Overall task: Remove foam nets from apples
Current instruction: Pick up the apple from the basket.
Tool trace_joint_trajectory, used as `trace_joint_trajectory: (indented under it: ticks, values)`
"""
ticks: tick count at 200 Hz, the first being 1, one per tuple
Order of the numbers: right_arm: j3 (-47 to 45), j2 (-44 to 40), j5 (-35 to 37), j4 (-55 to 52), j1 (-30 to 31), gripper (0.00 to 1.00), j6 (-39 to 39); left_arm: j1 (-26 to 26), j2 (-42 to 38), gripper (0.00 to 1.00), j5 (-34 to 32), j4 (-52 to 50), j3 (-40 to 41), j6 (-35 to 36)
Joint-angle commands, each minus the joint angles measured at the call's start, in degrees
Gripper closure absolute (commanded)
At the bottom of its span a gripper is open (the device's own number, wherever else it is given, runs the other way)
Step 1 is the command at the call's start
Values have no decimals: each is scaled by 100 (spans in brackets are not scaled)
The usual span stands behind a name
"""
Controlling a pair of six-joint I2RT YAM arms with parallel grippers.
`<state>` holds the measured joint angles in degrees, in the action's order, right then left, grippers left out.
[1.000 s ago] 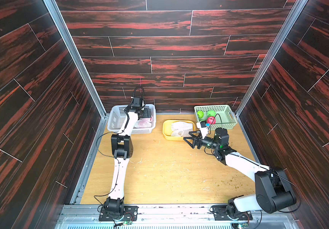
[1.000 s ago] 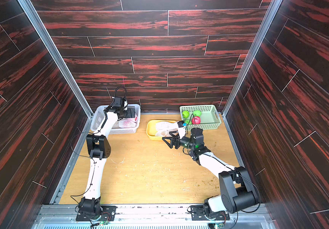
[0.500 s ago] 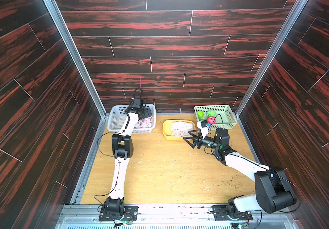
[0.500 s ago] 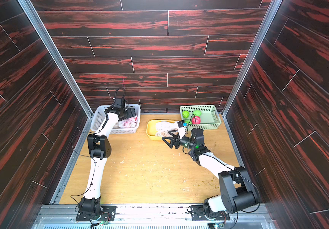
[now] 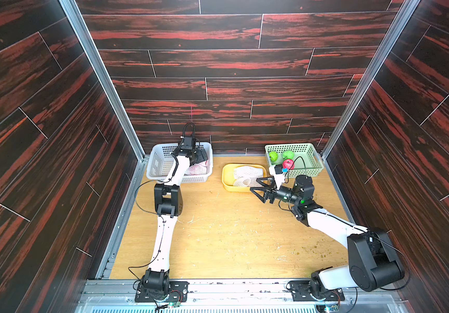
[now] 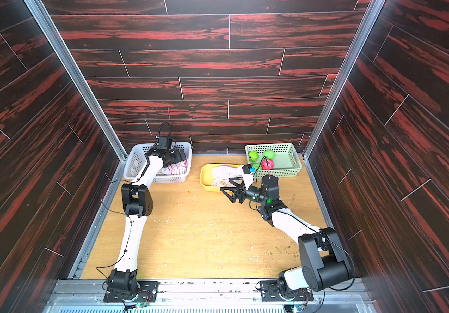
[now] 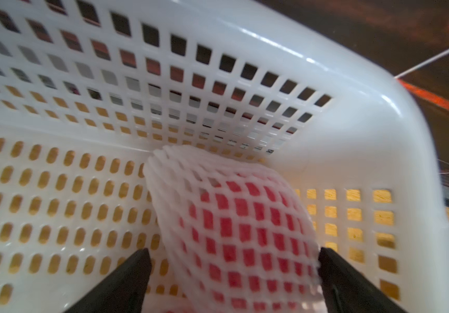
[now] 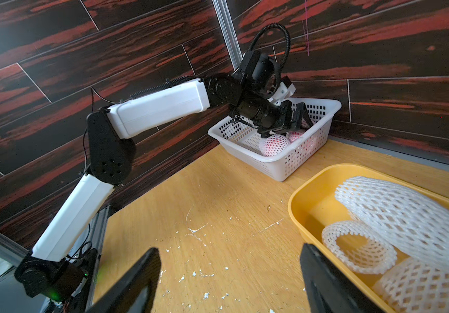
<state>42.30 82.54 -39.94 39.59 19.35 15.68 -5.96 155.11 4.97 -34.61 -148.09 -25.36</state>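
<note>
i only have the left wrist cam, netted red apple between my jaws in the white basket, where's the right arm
observer: the right gripper is open and empty, beside the near corner of the yellow tray.
operator: any more netted ones in my basket
observer: the right wrist view shows two netted apples in the white basket.
operator: where are the bare ones
observer: in the green basket at the back, green apples and a red apple.

Two netted red apples (image 8: 274,145) lie in a white basket (image 8: 285,168), empty nets (image 8: 407,214) in a yellow tray (image 8: 318,200).
</note>
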Motion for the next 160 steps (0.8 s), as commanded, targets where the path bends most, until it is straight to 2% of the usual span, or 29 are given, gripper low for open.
trace_joint_trajectory:
  ticks: [1, 28, 67, 86, 126, 160]
  values:
    - [-49, 139, -106, 139, 36, 16, 74, 42, 166, 0, 69, 89, -148, -61]
    - [-30, 201, -195, 252, 30, 16, 194, 46, 225, 2, 91, 120, -142, -14]
    - [37, 201, -225, 191, 34, 16, 206, 42, 180, 17, 102, 339, -107, -29]
    - [23, 183, -217, 199, 32, 16, 220, 56, 107, 27, 96, 340, -92, -5]
    - [41, 166, -233, 173, 28, 16, 227, 61, -126, 34, 18, 398, 63, 40]
    - [76, 139, -243, 98, 33, 15, 228, 68, -346, 34, 30, 390, 180, 110]
